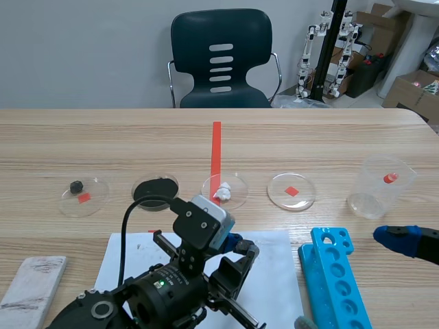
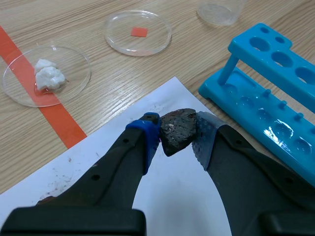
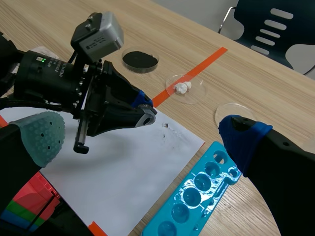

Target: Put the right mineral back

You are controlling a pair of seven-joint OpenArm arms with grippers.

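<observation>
Currently the dark, rough mineral is pinched btwn the pads of the L pincer, w/ the blue pad on one side and the grey pad on the other. It's over the white paper, near the sheet's corner; can't tell if it touches the sheet. Ahead of it on the tabletop sit two clear dishes. The red-square dish holds just its marker. The dish beside it has white lumps and rests on the orange tape line. A blue tube rack lies just beside the paper, on the grey-pad side. Scene view shows two more dishes along the same row, one w/ black powder, one w/ a small dark stone. A clear cup stands at the row's other end, past the red-square dish. R pincer is spread wide, gripping nothing, above the rack & paper edge.
</observation>
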